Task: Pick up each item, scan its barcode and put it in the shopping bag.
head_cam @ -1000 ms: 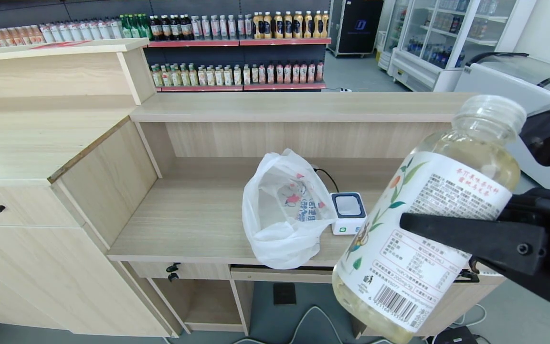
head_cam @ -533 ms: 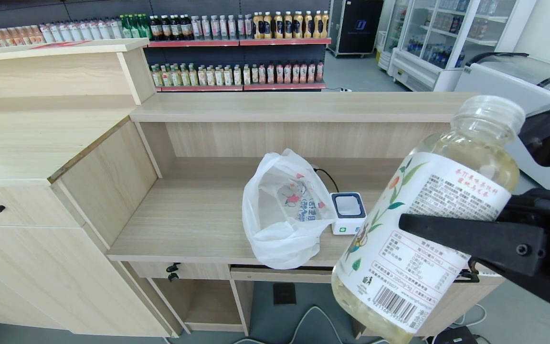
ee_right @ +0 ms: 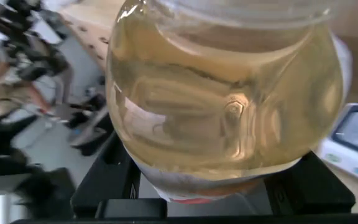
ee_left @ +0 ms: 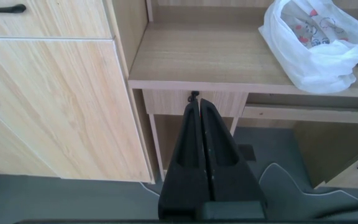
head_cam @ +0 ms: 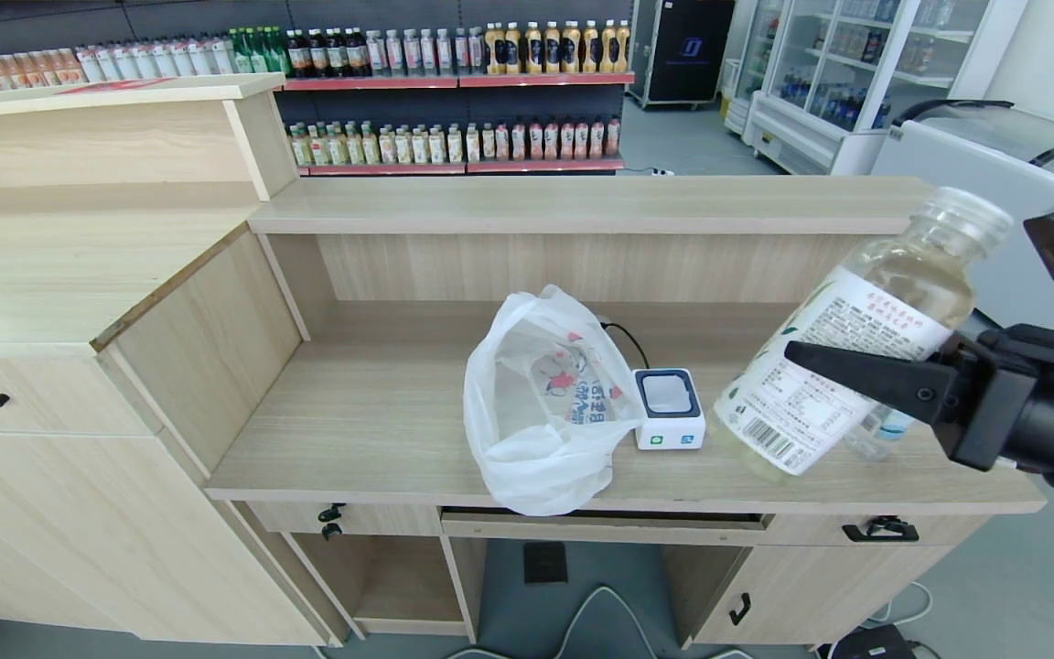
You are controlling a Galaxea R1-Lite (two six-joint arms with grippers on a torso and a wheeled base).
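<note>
Right end effector [head_cam: 843, 371] grips bottle [head_cam: 856, 316] near scanner [head_cam: 669, 407], bag [head_cam: 536, 412].

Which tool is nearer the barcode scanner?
Right. The right tool holds the bottle just beside the barcode scanner; the left tool hangs below the counter edge, past the shopping bag.
</note>
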